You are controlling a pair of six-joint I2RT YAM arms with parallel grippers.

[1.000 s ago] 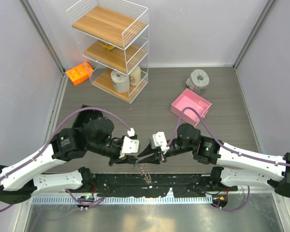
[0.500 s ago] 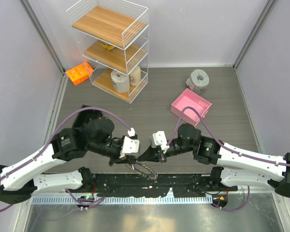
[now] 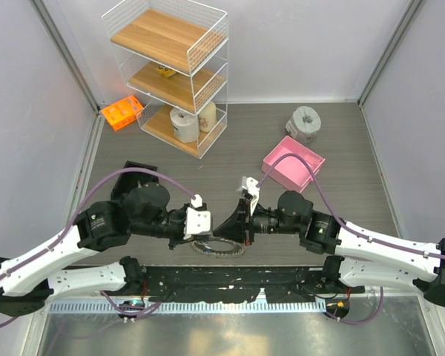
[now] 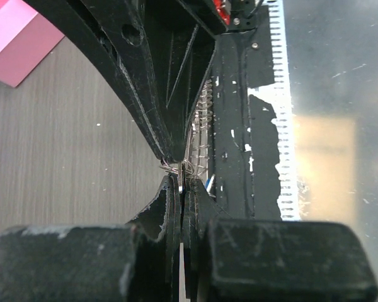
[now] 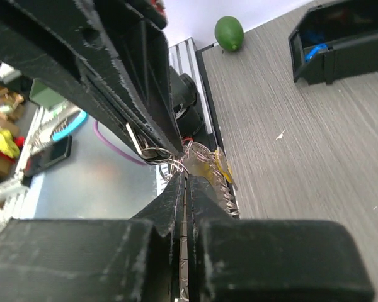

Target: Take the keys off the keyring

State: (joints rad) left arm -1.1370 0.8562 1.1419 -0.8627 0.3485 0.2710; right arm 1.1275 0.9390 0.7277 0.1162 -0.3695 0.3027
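From above, a white wire rack with wooden shelves [image 3: 170, 67], an orange plastic tray [image 3: 122, 112], a grey tape roll [image 3: 305, 123] and an open pink box [image 3: 293, 162] all stand well beyond the two pincers, and none of them lies between the arms. Both arms reach inward, raised and nearly level, so that the left pincer [image 3: 210, 234] and the right pincer [image 3: 222, 231] meet tip to tip. The large silvery-grey knobbly keyring [image 3: 219, 249] is held up well above the grey wood-grain table [image 3: 341, 148] just on the near side of those tips, with its far rim under them. In the left wrist view, the right pincer's black fingers [image 4: 138, 82] fill the space ahead and hide much of the keyring. The left pincer's jaws are pressed together on a thin silvery strip [image 4: 176, 189], with coils of the ring just past the tips and to their right. In the right wrist view, a green round object [image 5: 229, 33] and a black bin [image 5: 334, 38] sit far beyond. The right pincer's jaws are closed against each other with their tips at the wire tangle; whether any wire is caught cannot be told. The small keys [image 5: 215, 167], one of them yellow-headed, sit just right of those tips.
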